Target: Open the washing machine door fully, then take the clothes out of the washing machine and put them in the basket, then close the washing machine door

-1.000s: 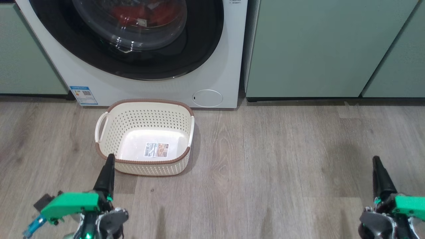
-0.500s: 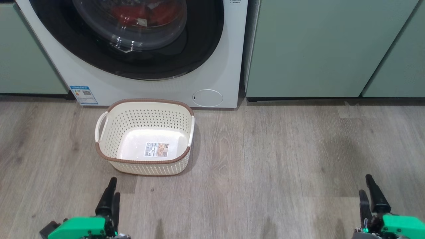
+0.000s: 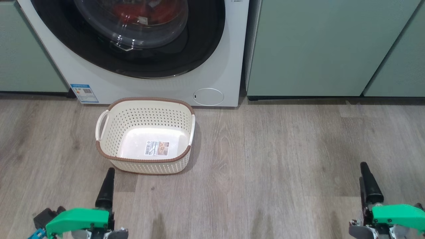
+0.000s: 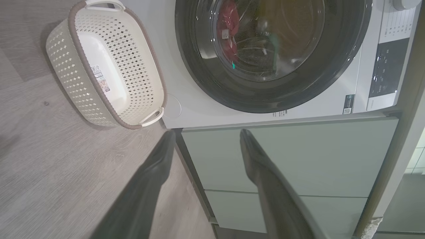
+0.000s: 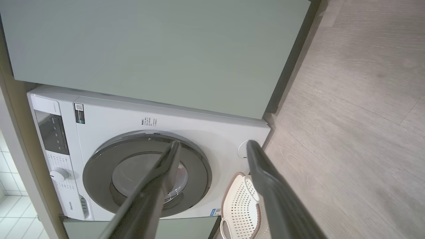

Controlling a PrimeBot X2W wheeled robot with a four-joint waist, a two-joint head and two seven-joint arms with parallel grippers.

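Note:
The white washing machine [image 3: 219, 66] stands at the top, its black-rimmed door [image 3: 186, 56] shut against it. Red clothes [image 3: 132, 13] show behind the clear window. The cream basket [image 3: 146, 116] sits on the floor just in front of the machine, with nothing in it but a label. My left gripper [image 3: 106, 189] hovers near the basket's front left corner, apart from it. Its wrist view shows the left gripper [image 4: 207, 132] open with nothing held, with the basket [image 4: 66, 66], door [image 4: 199, 73] and clothes [image 4: 229, 30] beyond. My right gripper [image 3: 368, 186] is far right and in its wrist view stands open [image 5: 214, 143], facing the machine [image 5: 109, 122].
Pale green cabinets flank the machine on the right [image 3: 305, 46] and left [image 3: 20, 49]. Grey wood floor [image 3: 265, 159] stretches between my grippers. The machine's control panel [image 5: 53, 132] and dial show in the right wrist view.
Both grippers have drawn back toward the bottom edge of the head view, and their fingers have parted. The basket and door have not moved.

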